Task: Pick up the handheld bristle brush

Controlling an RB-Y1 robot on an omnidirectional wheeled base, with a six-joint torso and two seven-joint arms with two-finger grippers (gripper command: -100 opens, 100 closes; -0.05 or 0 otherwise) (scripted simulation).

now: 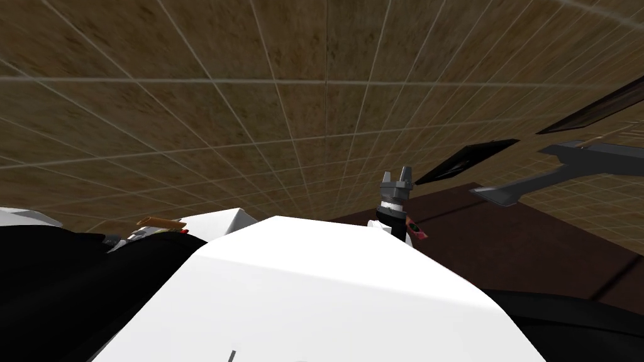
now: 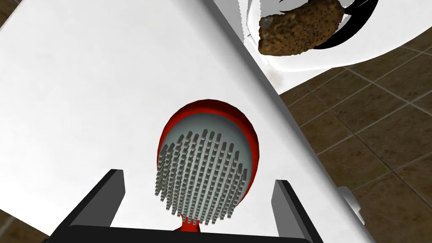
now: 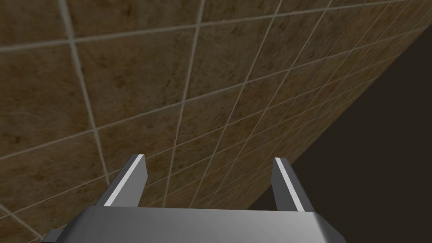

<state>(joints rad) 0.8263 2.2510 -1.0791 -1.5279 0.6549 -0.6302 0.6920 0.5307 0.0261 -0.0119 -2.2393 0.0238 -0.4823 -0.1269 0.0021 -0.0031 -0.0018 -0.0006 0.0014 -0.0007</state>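
Left gripper (image 2: pixel 198 177): held wide open, nothing grasped, fingers set either side of the brush (image 2: pixel 207 156) without touching it
Brush: red-backed, grey bristles turned toward the gripper, laid on a white surface (image 2: pixel 84 84)
Right gripper (image 3: pixel 209 158): open, empty, raised

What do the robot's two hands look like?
Each has two thin, blade-like fingers on a boxy body. The left hand looks dark grey with a black body; the right hand is grey with pale finger edges. The right wrist is a ribbed grey ring above a dark joint.
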